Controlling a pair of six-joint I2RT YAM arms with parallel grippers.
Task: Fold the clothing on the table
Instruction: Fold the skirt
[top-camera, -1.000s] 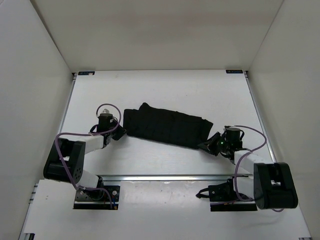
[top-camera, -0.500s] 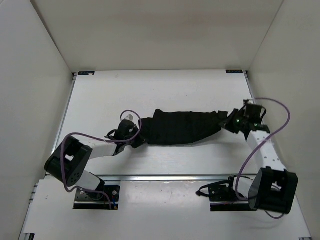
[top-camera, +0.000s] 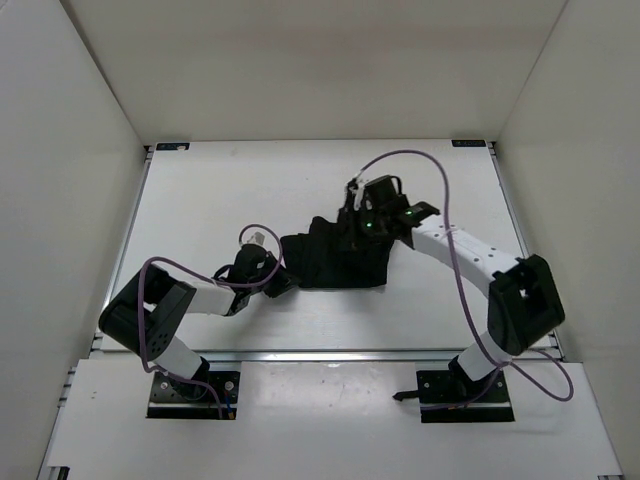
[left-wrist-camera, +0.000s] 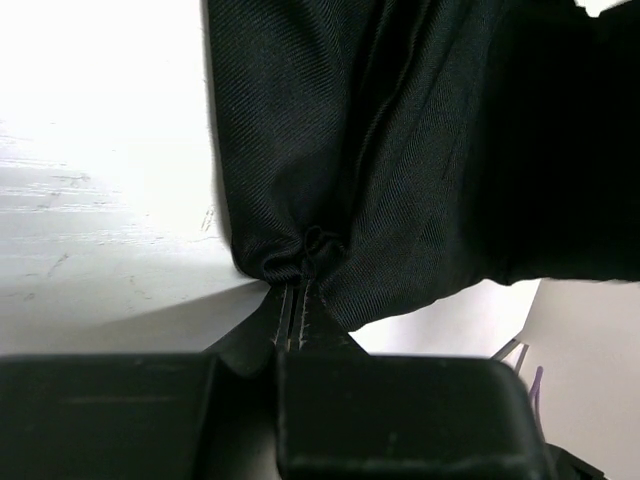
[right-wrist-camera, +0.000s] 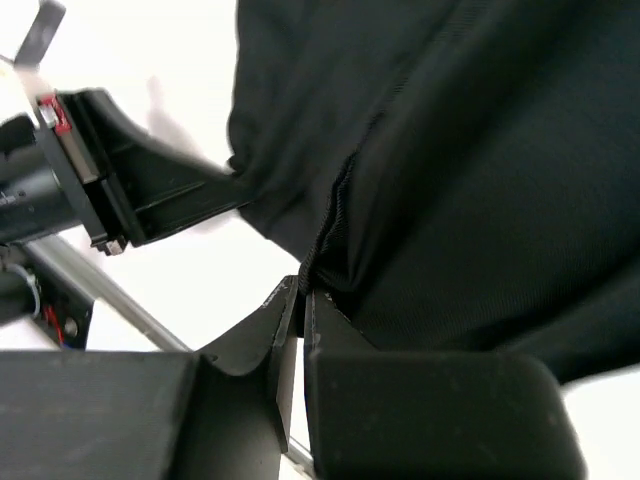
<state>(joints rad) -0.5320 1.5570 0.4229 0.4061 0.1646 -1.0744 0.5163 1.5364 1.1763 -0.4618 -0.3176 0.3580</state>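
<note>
Clothing (top-camera: 335, 262) of black pleated fabric sits about the middle of the white surface (top-camera: 220, 190), gathered into a compact heap, well apart from the metal rails (top-camera: 330, 354) along the edges. Its left part lies flat and low. Its right part is piled higher, with folds running toward the far side.

The right arm (top-camera: 470, 255) rises from its base at the near right, bends at a dark elbow by the right edge and stretches its white forearm across to the far right corner of the heap. A purple cable (top-camera: 420, 160) loops above it. The left arm (top-camera: 190, 298) lies low, its elbow out to the left and its forearm pointing right at the heap's near left corner.

The right gripper (top-camera: 362, 225) is over the top of the fabric. In the right wrist view the right gripper (right-wrist-camera: 302, 288) has its jaws pressed together on a seamed edge of the clothing (right-wrist-camera: 480, 180), which drapes away from the tips in a broad sheet.

The left gripper (top-camera: 285, 283) touches the heap's near left corner. In the left wrist view the left gripper (left-wrist-camera: 295, 292) is clamped tight on a puckered corner of the clothing (left-wrist-camera: 400, 150), and the fabric fans out from the pinch.
</note>
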